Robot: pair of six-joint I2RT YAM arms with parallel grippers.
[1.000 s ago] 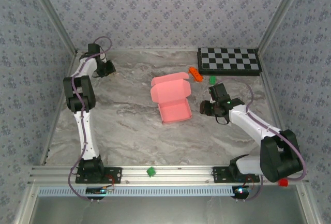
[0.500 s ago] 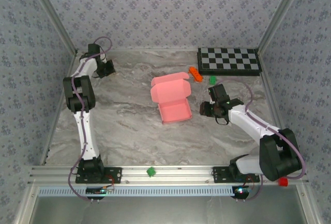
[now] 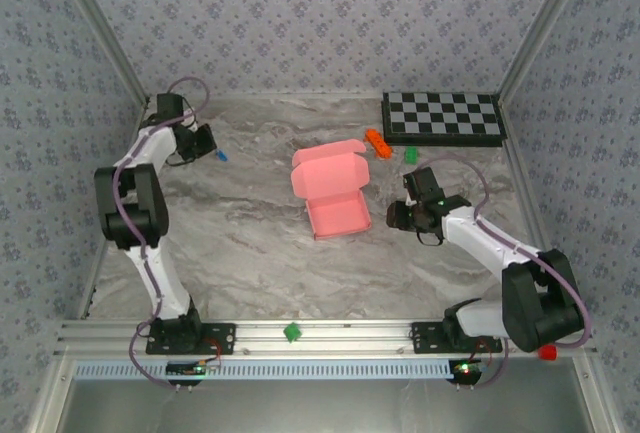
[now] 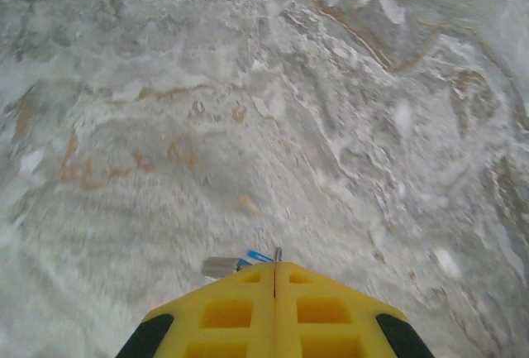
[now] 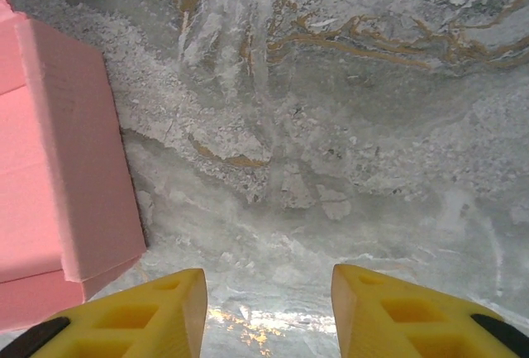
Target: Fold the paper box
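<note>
The salmon-pink paper box (image 3: 330, 193) sits mid-table, its tray open and its lid flap standing up behind. Its side wall shows at the left of the right wrist view (image 5: 58, 193). My right gripper (image 3: 398, 215) is low over the marble just right of the box; it is open (image 5: 269, 292) with bare table between its fingers. My left gripper (image 3: 205, 143) is at the far left, well away from the box. Its yellow jaws (image 4: 275, 269) are pressed shut. A small blue and silver item (image 4: 240, 263) lies at their tip, with a thin grey sliver poking from the seam.
A checkerboard (image 3: 443, 118) lies at the back right, with a small orange block (image 3: 377, 141) and a green piece (image 3: 411, 154) in front of it. A green block (image 3: 292, 332) and a red one (image 3: 547, 353) rest on the front rail. Patterned walls close three sides.
The left arm's elbow has swung out to the left and its gripper shifted slightly, lifting a small blue item in its jaws. The right arm and the box have hardly moved.
</note>
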